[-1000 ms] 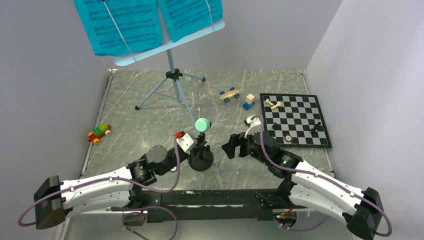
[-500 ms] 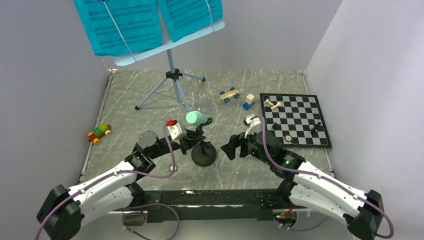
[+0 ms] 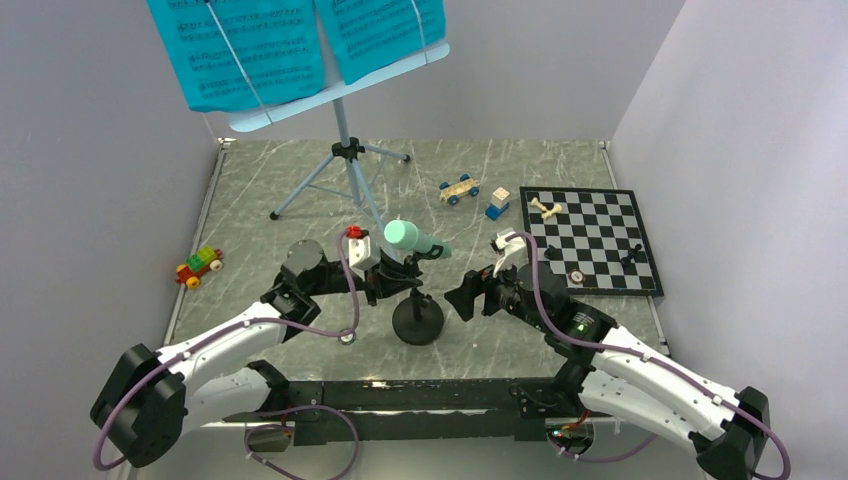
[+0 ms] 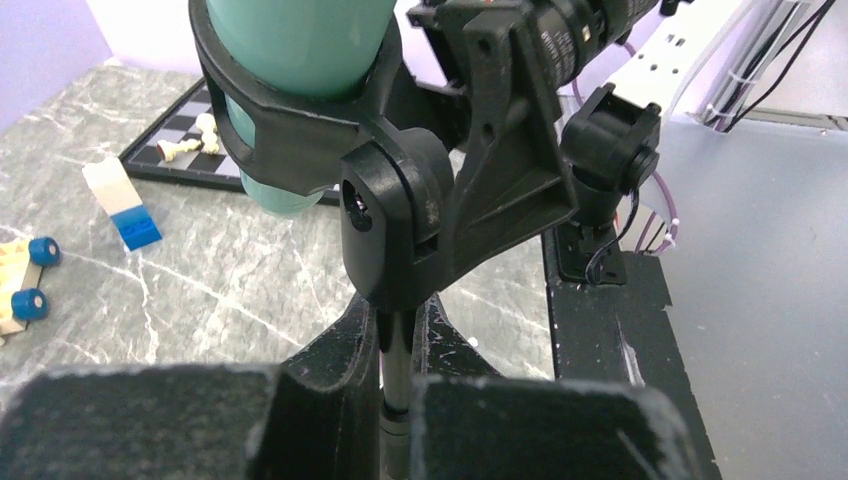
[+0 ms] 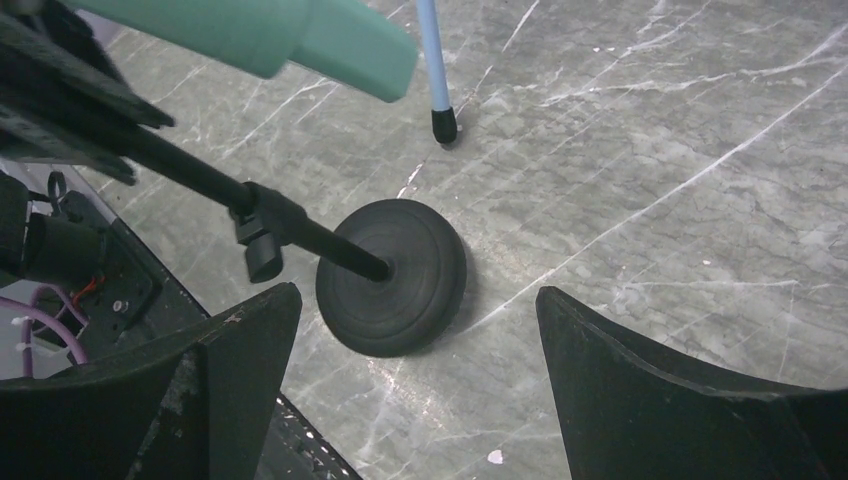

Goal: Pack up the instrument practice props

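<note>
Microphone stand [image 3: 418, 320] pole clamped in left pincer [image 4: 395, 400]; right pincer [image 5: 418, 310] wide; music sheets [image 3: 250, 50] unreadable.

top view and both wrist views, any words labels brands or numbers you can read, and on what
No text can be read anywhere.
Turquoise printed music sheets on the pale-blue tripod music stand: lines of notation, too small to read.
Mint-green microphone, black round-based microphone stand, black-and-white chessboard, white-and-blue block: no lettering visible.
</note>
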Motion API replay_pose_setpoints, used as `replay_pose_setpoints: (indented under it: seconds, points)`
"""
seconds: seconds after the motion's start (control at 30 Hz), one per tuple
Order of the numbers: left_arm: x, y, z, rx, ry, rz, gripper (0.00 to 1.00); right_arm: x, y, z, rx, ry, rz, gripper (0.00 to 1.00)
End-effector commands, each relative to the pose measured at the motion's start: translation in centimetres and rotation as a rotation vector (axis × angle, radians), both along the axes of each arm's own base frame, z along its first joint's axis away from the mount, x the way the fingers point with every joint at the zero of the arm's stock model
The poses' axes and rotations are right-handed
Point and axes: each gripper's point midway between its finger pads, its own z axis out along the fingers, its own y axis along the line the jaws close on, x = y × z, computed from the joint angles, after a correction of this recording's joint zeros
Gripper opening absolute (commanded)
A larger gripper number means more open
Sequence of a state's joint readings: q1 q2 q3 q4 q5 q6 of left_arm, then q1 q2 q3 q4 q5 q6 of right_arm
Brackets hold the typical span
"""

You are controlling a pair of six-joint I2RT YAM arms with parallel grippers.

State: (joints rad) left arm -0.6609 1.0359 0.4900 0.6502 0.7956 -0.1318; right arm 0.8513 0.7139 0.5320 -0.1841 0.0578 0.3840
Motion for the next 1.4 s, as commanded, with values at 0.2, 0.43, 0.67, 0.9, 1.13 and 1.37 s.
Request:
replay_pose_setpoints:
  seconds: [0.2,0.43,0.67,0.9,1.13,1.37]
  points:
    - [2.1,-0.4,2.0,0.014,-0.176,0.027,0.0,-0.3,-0.2,1.4,0.024,-0.032,0.013,0.93]
    - [2.9,0.1,1.9,0.02,-0.15,0.092,0.4,-0.5,0.2,1.3,0.023,-0.018,0.033,0.95]
    - [3.0,1.5,2.2,0.023,-0.157,0.175,0.55,-0.7,0.0,1.6,0.024,-0.011,0.034,0.95]
    - [2.0,2.5,1.5,-0.013,-0.07,0.24,0.61,-1.1,0.9,1.8,0.087,0.029,0.045,0.95]
    - [1.6,2.0,0.1,0.003,-0.037,0.369,0.61,-1.4,2.4,1.8,0.182,0.083,0.064,0.94]
    - [3.0,2.6,0.6,-0.074,0.007,0.514,0.59,-1.1,2.8,1.6,0.185,0.1,0.062,0.93]
